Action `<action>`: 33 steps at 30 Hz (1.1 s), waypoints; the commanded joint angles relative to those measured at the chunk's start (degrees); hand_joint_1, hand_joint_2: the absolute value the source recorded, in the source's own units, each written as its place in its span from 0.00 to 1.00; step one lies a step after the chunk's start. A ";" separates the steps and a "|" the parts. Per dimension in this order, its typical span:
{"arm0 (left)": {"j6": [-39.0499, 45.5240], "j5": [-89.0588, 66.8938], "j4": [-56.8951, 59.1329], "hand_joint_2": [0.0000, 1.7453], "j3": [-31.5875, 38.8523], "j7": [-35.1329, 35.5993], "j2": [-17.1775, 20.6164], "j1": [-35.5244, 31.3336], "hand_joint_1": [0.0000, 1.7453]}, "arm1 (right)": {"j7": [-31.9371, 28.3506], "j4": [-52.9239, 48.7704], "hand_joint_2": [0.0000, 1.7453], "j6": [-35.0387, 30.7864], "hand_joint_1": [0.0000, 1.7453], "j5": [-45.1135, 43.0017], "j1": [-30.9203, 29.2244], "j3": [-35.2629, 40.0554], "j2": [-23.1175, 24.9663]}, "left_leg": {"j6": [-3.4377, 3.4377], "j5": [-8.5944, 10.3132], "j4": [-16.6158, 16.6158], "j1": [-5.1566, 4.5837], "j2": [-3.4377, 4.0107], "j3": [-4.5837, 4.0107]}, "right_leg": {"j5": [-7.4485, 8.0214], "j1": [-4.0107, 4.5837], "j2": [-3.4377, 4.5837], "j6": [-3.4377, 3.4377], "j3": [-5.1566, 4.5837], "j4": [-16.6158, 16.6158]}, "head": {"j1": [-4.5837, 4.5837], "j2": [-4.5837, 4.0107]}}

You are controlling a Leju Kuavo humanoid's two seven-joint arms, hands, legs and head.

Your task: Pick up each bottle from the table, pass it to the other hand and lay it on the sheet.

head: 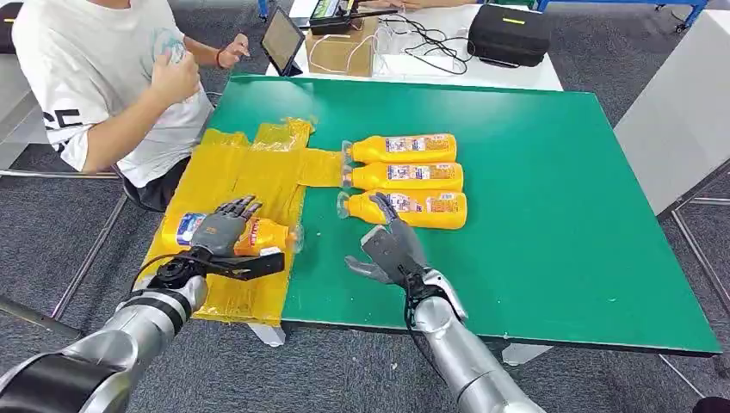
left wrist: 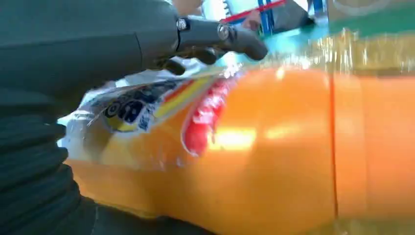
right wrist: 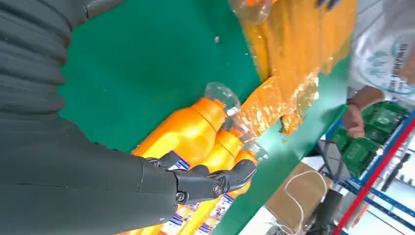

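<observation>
An orange bottle (head: 262, 234) (left wrist: 274, 147) lies on its side on the yellow sheet (head: 250, 172) at the table's left end, and my left hand (head: 220, 231) (left wrist: 98, 44) is open over it, fingers across its label. Three more orange bottles lie side by side on the green table (head: 534, 215), caps pointing left: the far one (head: 405, 148), the middle one (head: 409, 176) and the near one (head: 422, 209) (right wrist: 191, 129). My right hand (head: 392, 245) (right wrist: 98, 171) is open, palm down, with its fingertips reaching the near bottle's neck end.
A person in a white shirt (head: 95, 77) sits at the far left corner beside the sheet. Behind the table stand a tablet (head: 281, 39), a cardboard box (head: 344, 52) and a black case (head: 510, 33). The sheet hangs over the table's front left edge.
</observation>
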 commanded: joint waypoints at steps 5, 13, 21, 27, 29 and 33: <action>-3.17 32.54 -13.72 0.00 16.35 -21.06 -6.80 9.64 0.00 | 0.00 6.44 1.00 -2.39 0.00 0.81 -1.79 0.30 -2.44 | -0.02 -0.09 -0.03 0.02 -0.17 0.14 | -0.12 0.02 -0.12 -0.05 0.23 -0.08 | -0.02 0.00; -11.88 53.96 -23.60 0.00 16.96 -21.06 -10.52 12.62 0.00 | 1.63 2.37 1.00 -3.70 0.00 2.23 0.85 0.53 -3.02 | -0.03 -0.05 0.05 0.01 -0.16 -0.13 | -0.09 0.02 -0.13 -0.06 -0.03 -0.05 | -0.02 0.00; -21.13 63.11 -23.84 0.00 18.35 -17.89 -14.31 13.26 0.00 | 4.79 -1.69 1.00 -5.07 0.00 4.90 3.97 0.29 -4.30 | -0.01 -0.02 0.01 -0.01 -0.15 -0.15 | -0.05 0.01 -0.12 -0.02 -0.09 -0.07 | -0.02 0.00; -25.32 66.87 -26.23 1.00 16.18 -16.11 -15.63 15.30 0.00 | 8.00 -2.11 1.00 -7.98 0.00 10.27 4.66 1.61 -5.57 | -0.01 -0.04 0.02 -0.02 -0.13 -0.17 | -0.06 -0.01 -0.10 -0.03 -0.08 -0.07 | -0.02 0.02; -25.42 66.96 -27.73 1.00 15.17 -16.07 -15.79 16.06 0.00 | 9.59 -1.81 1.00 -8.41 0.00 12.67 4.61 2.10 -6.31 | -0.02 -0.06 0.02 -0.01 -0.13 -0.13 | -0.08 0.01 -0.10 -0.05 -0.03 -0.08 | -0.02 0.00; -25.89 67.53 -29.73 1.00 13.77 -15.45 -16.29 17.30 0.00 | 12.80 -1.65 1.00 -7.52 0.00 16.50 5.45 2.56 -8.38 | -0.02 -0.06 0.02 0.00 -0.14 -0.15 | -0.07 0.02 -0.10 -0.04 -0.05 -0.09 | -0.02 0.00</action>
